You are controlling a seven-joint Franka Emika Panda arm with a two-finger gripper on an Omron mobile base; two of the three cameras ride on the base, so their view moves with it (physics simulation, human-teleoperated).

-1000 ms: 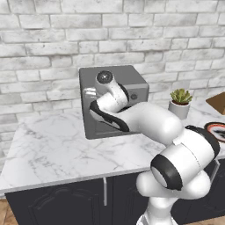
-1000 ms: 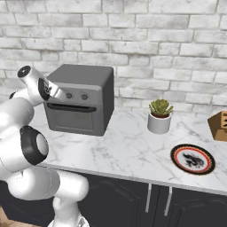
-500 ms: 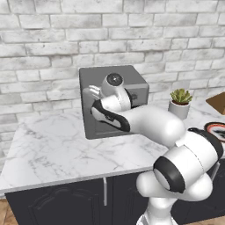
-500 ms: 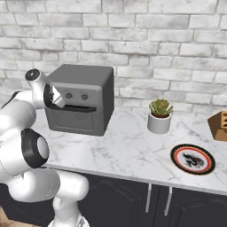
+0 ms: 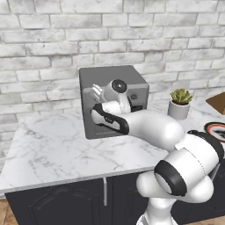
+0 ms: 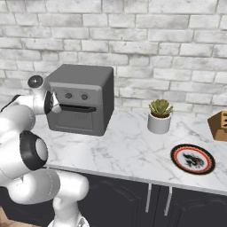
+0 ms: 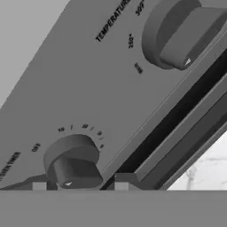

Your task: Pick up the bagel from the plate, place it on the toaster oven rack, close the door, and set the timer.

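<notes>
Here the claw [image 7: 80, 185] sits at the lower left of the hand view, fingers either side of the timer knob [image 7: 73, 162]; grip unclear. The door [image 6: 76, 119] is shut. The plate [image 6: 193, 158] lies at right on the tabletop [image 6: 128, 153].

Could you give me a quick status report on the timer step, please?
End effector at the toaster oven's control panel, fingertips either side of the timer knob, grip not confirmed. Door closed. Plate without bagel. Nothing in the way.
</notes>
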